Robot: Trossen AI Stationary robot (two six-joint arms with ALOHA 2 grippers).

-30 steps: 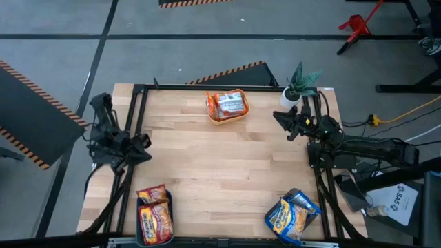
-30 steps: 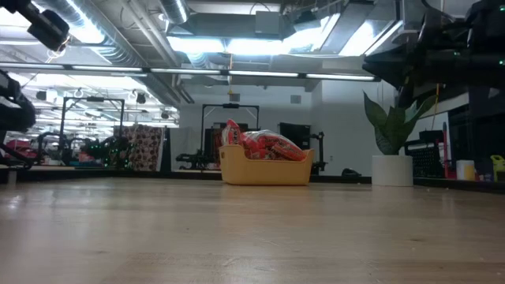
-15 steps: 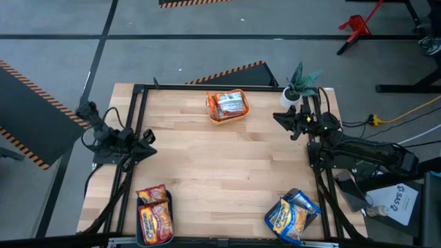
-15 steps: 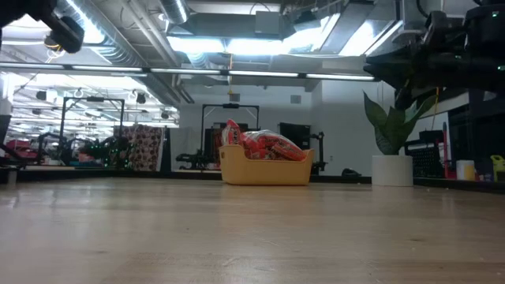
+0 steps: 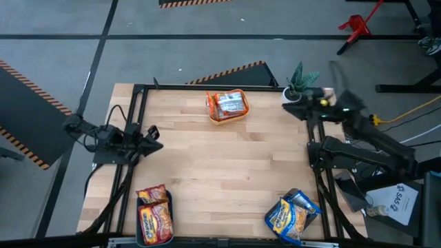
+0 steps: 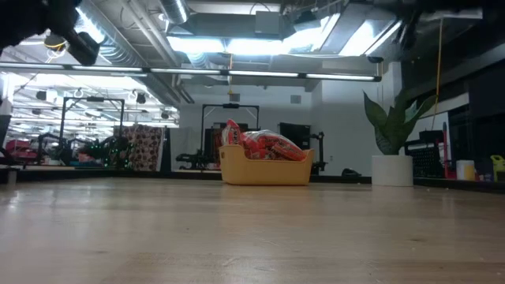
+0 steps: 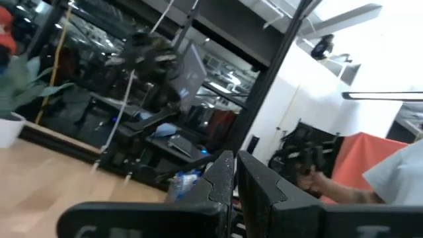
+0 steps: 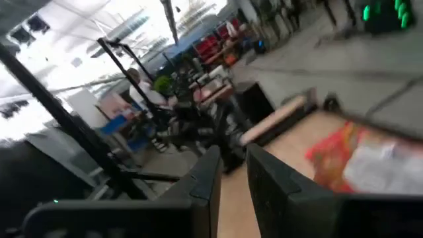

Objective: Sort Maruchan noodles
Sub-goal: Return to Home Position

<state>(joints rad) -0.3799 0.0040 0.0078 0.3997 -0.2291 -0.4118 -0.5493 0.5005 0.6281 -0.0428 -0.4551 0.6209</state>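
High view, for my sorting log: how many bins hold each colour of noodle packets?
red glossy noodle packets: 1, the orange-yellow plastic bin
orange-yellow glossy noodle packets: 1, the dark left-arm-side bin
blue-white glossy noodle packets: 1, the dark right-arm-side bin
Total: 3 bins

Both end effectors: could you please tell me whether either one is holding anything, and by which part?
Nothing is held. The left end effector is shut and empty; the right end effector stands slightly open, also empty.
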